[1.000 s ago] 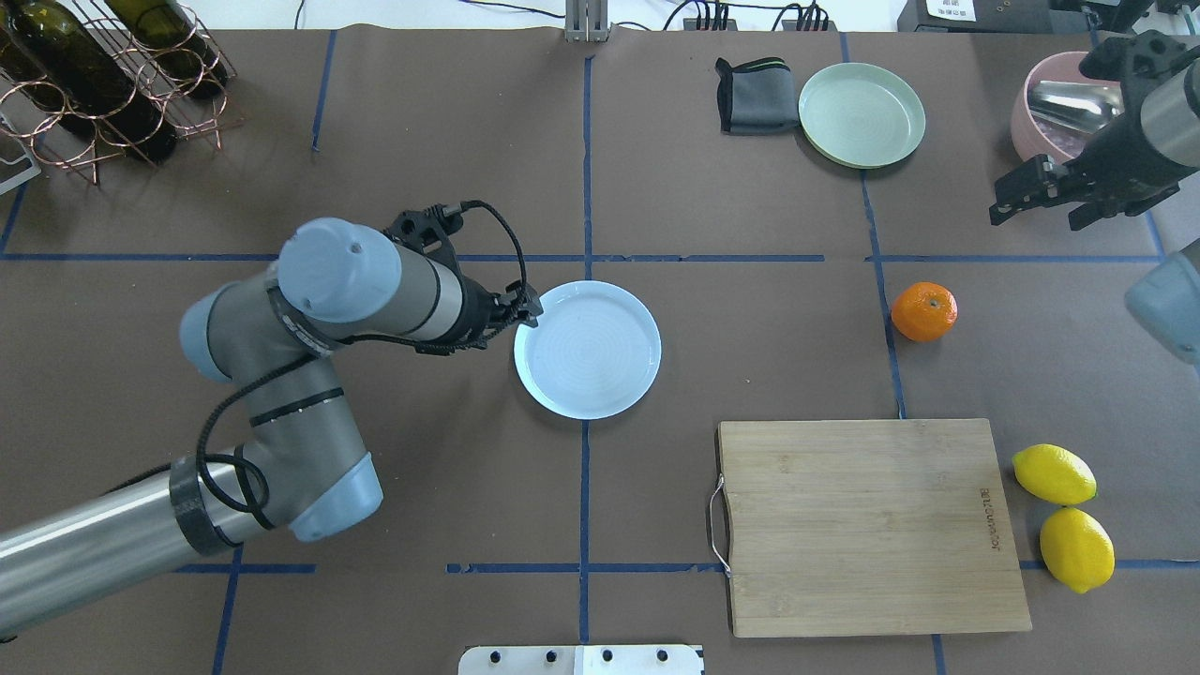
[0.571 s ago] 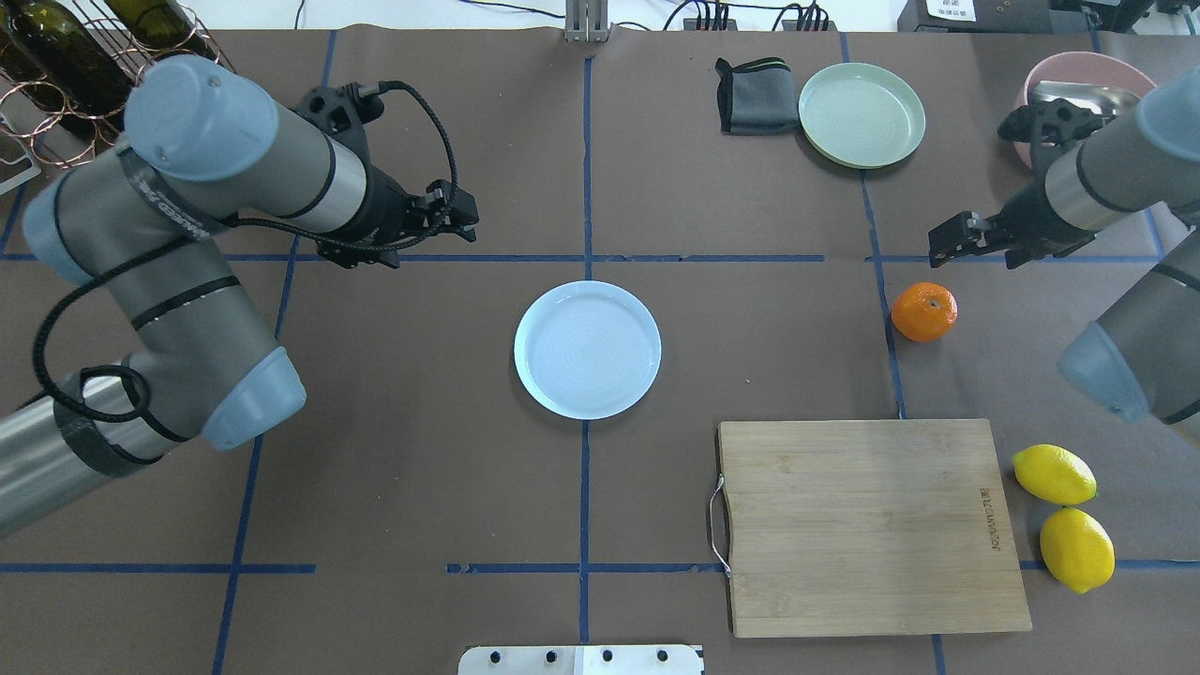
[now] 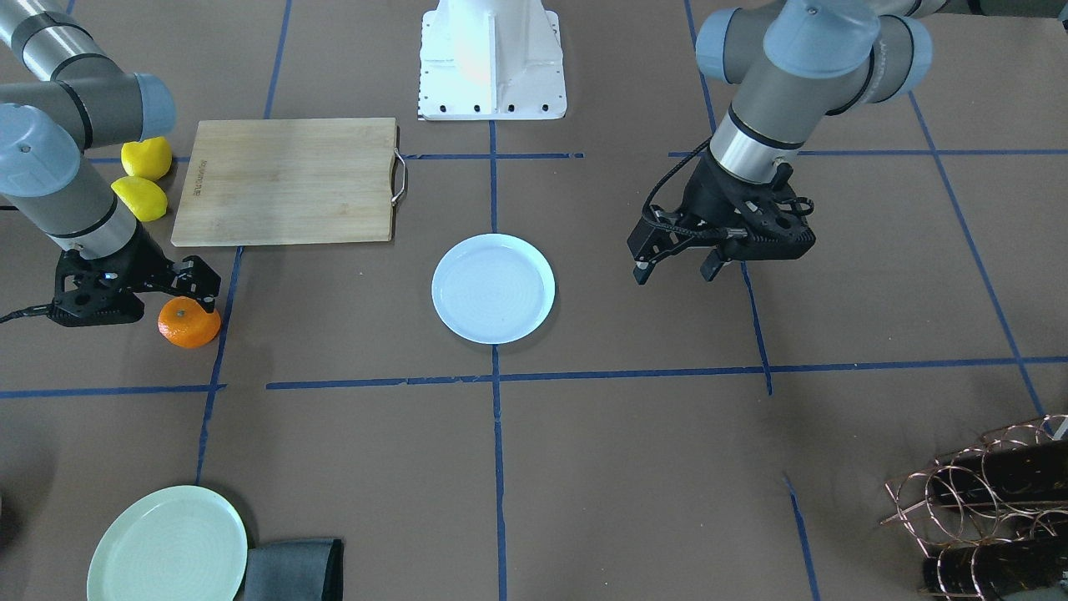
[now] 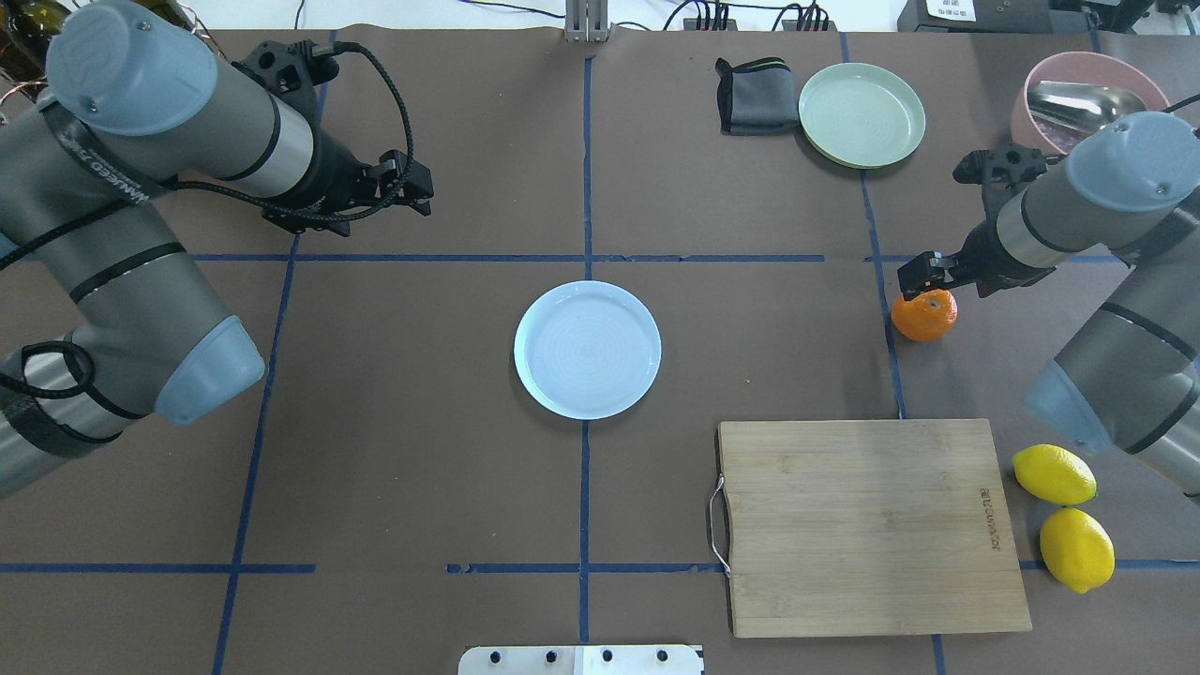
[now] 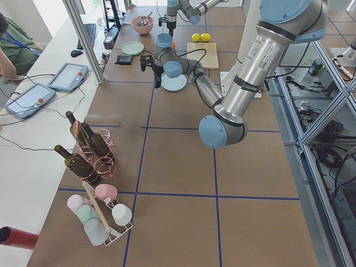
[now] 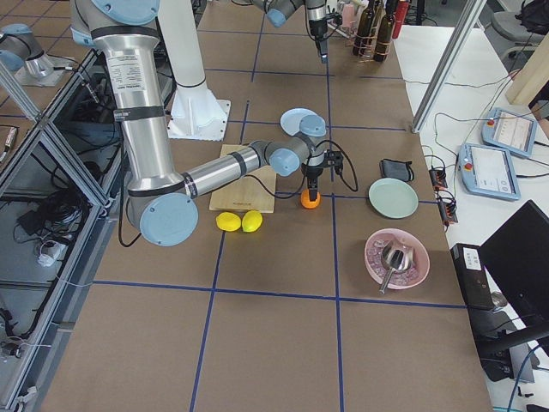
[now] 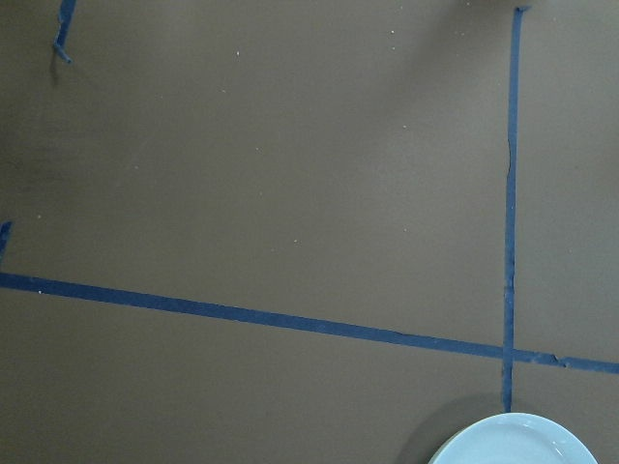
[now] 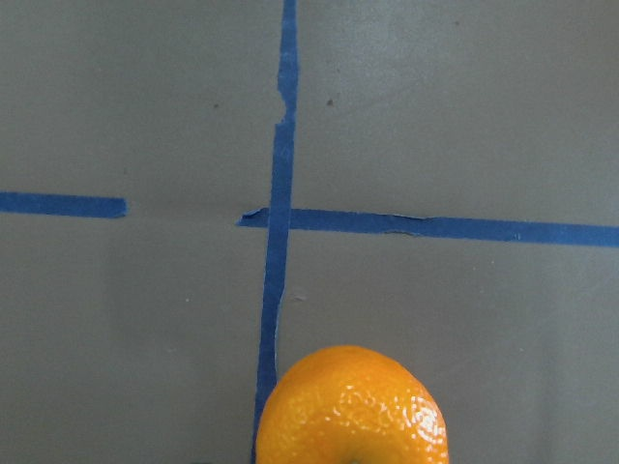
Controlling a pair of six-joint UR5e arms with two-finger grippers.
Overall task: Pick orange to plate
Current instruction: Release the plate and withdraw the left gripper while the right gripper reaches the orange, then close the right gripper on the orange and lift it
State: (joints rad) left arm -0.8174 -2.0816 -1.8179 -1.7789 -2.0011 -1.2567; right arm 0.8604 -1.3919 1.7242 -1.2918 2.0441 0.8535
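The orange (image 4: pixel 923 316) lies on the brown table at the right, also seen in the front view (image 3: pixel 189 324) and low in the right wrist view (image 8: pixel 353 406). My right gripper (image 4: pixel 947 281) hangs open just above it on its far side, its fingers (image 3: pixel 200 280) clear of the fruit. The bluish-white plate (image 4: pixel 587 349) sits bare at the table's centre, and its rim shows in the left wrist view (image 7: pixel 513 443). My left gripper (image 4: pixel 417 192) is open and holds nothing, well back and left of the plate (image 3: pixel 493 288).
A wooden cutting board (image 4: pixel 867 525) lies near the front right, with two lemons (image 4: pixel 1054 473) beside it. A pale green plate (image 4: pixel 862 114), a grey cloth (image 4: pixel 755 94) and a pink bowl (image 4: pixel 1078 94) stand at the back right. A bottle rack (image 3: pixel 984 501) is at the far left.
My left arm pulled back from the plate's edge to the back left. My right gripper came down and leftward from beside the pink bowl to just above the orange.
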